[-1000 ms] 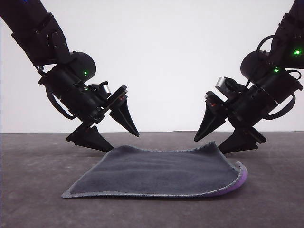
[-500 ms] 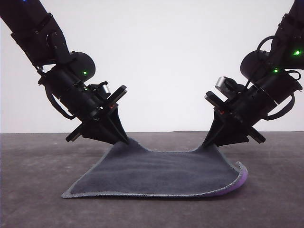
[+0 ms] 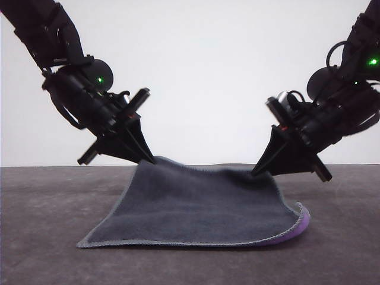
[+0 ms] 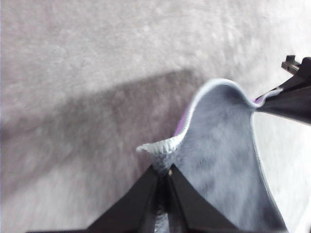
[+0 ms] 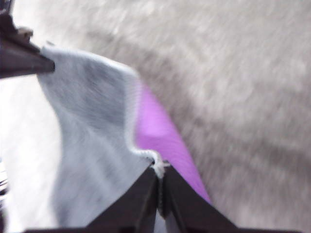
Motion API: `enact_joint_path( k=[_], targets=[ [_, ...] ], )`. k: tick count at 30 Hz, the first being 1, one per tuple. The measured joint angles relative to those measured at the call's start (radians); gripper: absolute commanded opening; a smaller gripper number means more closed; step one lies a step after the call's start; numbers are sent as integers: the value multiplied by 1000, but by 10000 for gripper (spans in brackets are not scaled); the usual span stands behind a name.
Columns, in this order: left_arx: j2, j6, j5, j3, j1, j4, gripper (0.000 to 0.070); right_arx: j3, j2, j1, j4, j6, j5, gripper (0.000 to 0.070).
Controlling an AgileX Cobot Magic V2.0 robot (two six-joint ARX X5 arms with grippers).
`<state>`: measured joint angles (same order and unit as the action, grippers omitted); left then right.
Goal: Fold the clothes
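Dark grey square soft cloth (image 3: pixel 199 205) with grey stitched edging lies mid-table on the grey table (image 3: pixel 41 237), its far edge lifted. Left tool (image 3: pixel 148 159) pinches the far left corner, right tool (image 3: pixel 257 172) the far right — bright purple underside, blurred, apparently facing down.

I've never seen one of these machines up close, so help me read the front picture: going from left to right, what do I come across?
Left gripper, pinching the cloth's far left corner → the dark grey cloth lying on the table → right gripper, pinching the far right corner → the cloth's curled-up purple edge.
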<state>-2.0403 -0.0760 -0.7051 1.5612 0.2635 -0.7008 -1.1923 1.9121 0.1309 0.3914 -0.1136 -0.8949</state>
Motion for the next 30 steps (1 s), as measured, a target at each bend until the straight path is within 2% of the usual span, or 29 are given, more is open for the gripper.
enact_joint_path(
  k=[3,6,15,21,30],
  targets=[
    [0,58,-1,43,1,-129,11,-44,0,-4,147,62,-10,6],
    [0,102,-2,62,2,-211,12,-84,-1,-1,288,127,-15,6],
    [0,195,-2,63,25,-436,26,-118,-8,2,552,236,-21,6],
    [0,227,-3,63,40,-518,27,-118,-8,2,668,288,-21,7],
    [0,241,-3,63,47,-596,34,-118,-8,7,739,321,-21,18]
  ],
)
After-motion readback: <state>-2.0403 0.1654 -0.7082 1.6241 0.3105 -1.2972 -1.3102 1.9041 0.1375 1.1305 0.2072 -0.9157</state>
